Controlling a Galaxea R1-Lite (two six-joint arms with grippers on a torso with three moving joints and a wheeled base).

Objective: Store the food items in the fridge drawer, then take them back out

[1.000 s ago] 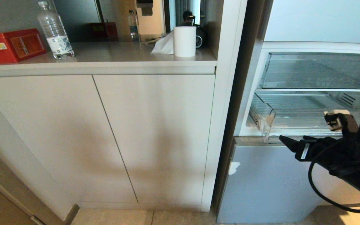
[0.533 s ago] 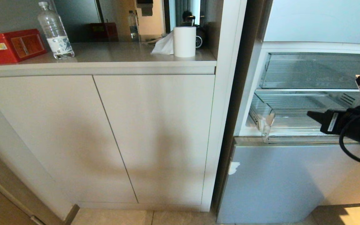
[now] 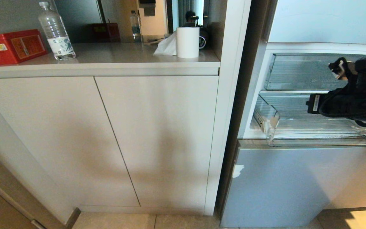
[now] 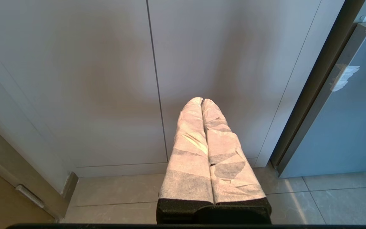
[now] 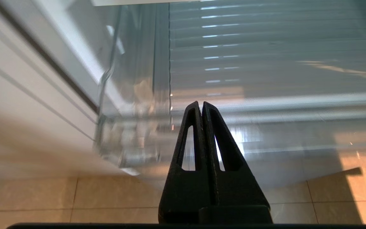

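The fridge (image 3: 278,184) stands at the right with its middle compartment open. Its clear fridge drawer (image 3: 297,132) sticks out only a little, and the ribbed floor (image 5: 265,57) that I can see is bare. No food items are in view. My right arm (image 3: 351,98) hangs over the drawer's right part. The right gripper (image 5: 200,103) is shut with nothing between its black fingers, and its tips are near the drawer's front wall (image 5: 281,103). My left gripper (image 4: 202,100), wrapped in white tape, is shut and empty, low in front of the cabinet doors (image 4: 106,79).
A second clear bin (image 3: 300,71) with a flat front sits above the drawer. Beige cabinets (image 3: 106,133) fill the left, and their counter holds a red box (image 3: 11,46), a water bottle (image 3: 56,31) and a paper roll (image 3: 187,41). A white tape scrap (image 3: 237,170) marks the lower fridge door.
My right arm has risen from below the drawer's front to above the drawer and turned at the wrist. Its fingers, apart a second ago, have come together.
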